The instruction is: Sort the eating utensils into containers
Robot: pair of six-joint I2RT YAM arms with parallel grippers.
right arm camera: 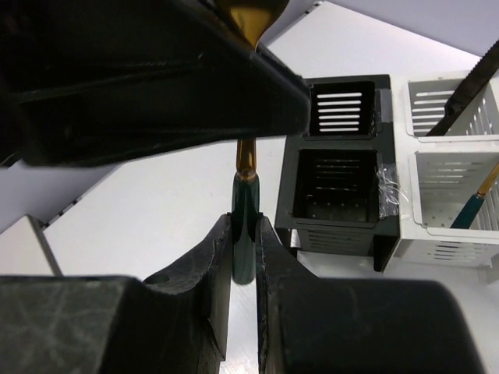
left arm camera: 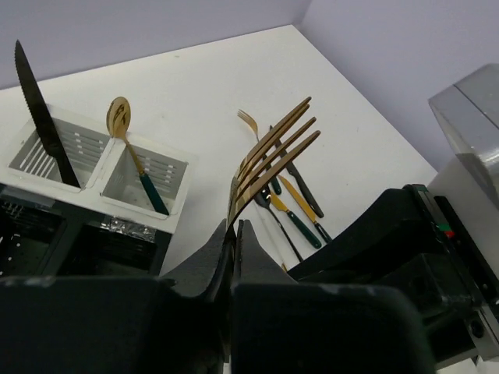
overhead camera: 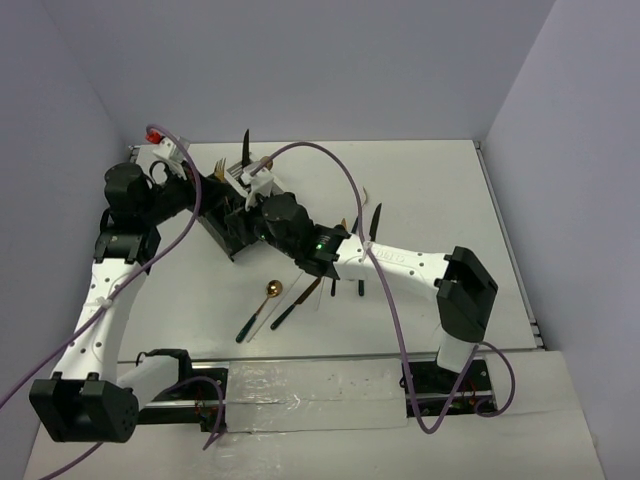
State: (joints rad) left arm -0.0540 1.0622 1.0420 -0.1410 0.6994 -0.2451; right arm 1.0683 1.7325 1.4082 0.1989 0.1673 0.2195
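Observation:
A gold fork with a dark green handle is held by both grippers at once. My left gripper is shut on it just below the tines. My right gripper is shut on the green handle, which points up toward the left gripper's dark body. Beside them stand the containers. The white caddy holds a black serrated knife in one compartment and a gold spoon in the other. The black caddy looks empty. Several loose utensils lie on the table.
In the top view both arms meet over the caddies at the back left of the white table. A gold spoon and more cutlery lie in the middle. A dark knife lies by the right forearm. Walls close the back and sides.

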